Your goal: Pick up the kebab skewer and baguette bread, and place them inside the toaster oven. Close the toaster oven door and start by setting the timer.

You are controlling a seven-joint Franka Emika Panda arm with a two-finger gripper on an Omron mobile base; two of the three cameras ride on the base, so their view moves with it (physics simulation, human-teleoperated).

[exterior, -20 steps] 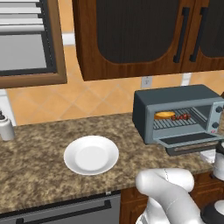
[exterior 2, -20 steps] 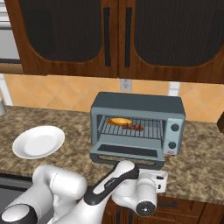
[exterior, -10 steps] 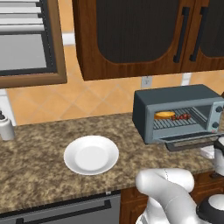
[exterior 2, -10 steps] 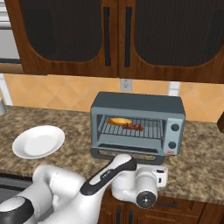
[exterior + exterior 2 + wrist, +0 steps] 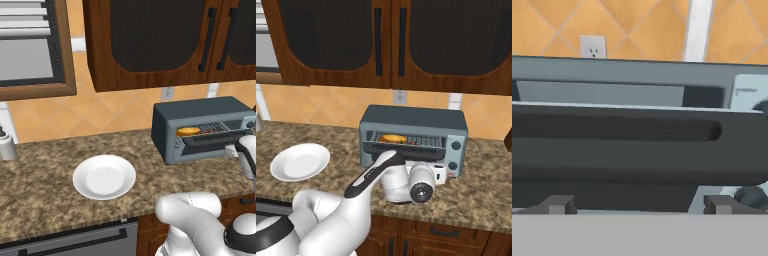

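The blue-grey toaster oven [image 5: 200, 112] [image 5: 413, 120] stands on the counter. Its door [image 5: 216, 138] [image 5: 401, 149] [image 5: 637, 167] is tilted partway up, leaving a slot above it. Through that slot I see the golden baguette bread [image 5: 188, 131] [image 5: 392, 137] on the rack at the left. The dark kebab skewer [image 5: 208, 132] [image 5: 412, 142] lies to its right. My gripper [image 5: 639, 205] is open, close in front of the door and just below it, with nothing between its fingertips [image 5: 559, 204]. The door's dark bar handle [image 5: 612, 130] runs across the hand view.
A white plate [image 5: 104, 176] [image 5: 300, 161] sits bare on the granite counter left of the oven. A small shaker [image 5: 7, 145] stands at the far left. The oven's light control panel [image 5: 456, 150] [image 5: 749, 92] carries its knobs. A wall outlet [image 5: 592, 46] and dark wooden cabinets lie behind.
The oven door has swung up from lying flat open to partway raised. My hand has risen with it, close under its front.
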